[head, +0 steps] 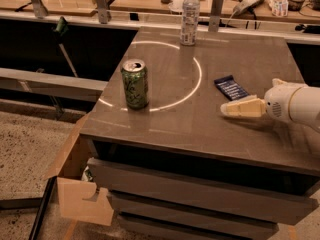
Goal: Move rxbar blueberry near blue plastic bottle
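Tabletop carries the rxbar blueberry lying flat on its right side, just beyond the gripper, which points left and does not touch the bar. The gripper is wide open. The blue plastic bottle stands upright at the far edge, well apart.

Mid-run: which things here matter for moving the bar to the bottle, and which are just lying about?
For the job:
rxbar blueberry, flat on the table's right side
blue plastic bottle, upright at the far edge
gripper, just on the near side of the bar

Lying about:
green can, front left
cardboard box, beside the table
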Robot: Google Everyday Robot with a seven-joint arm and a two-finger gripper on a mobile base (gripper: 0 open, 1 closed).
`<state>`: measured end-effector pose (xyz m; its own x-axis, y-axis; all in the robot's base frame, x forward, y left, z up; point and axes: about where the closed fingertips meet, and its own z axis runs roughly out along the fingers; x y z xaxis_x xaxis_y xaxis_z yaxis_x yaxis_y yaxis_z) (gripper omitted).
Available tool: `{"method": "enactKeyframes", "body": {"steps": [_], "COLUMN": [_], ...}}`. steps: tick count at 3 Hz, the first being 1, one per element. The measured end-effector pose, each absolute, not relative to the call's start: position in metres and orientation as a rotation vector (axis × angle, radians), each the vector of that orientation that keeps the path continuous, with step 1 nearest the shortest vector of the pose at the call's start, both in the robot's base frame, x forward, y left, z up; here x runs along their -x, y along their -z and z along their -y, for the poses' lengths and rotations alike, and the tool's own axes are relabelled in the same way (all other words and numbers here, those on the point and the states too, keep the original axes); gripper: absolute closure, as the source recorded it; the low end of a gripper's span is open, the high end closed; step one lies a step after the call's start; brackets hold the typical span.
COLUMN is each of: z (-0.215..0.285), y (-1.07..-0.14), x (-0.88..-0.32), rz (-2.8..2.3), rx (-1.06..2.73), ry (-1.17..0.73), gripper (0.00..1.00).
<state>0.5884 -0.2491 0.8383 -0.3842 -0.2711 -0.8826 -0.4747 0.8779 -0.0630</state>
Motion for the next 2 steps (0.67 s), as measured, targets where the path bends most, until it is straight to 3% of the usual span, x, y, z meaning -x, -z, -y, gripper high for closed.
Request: {"method": "enactKeyframes", "body": {"steps": [1, 2], "z": [0.246, 0.2418], "y": [-0.833, -0.8317], "x": [-0.5944, -0.5981], "rz": [-2.001, -2.006], "rx": [0.537, 0.551], "ry": [-0.249, -0.256], "gripper": [0.16, 0.38]}}
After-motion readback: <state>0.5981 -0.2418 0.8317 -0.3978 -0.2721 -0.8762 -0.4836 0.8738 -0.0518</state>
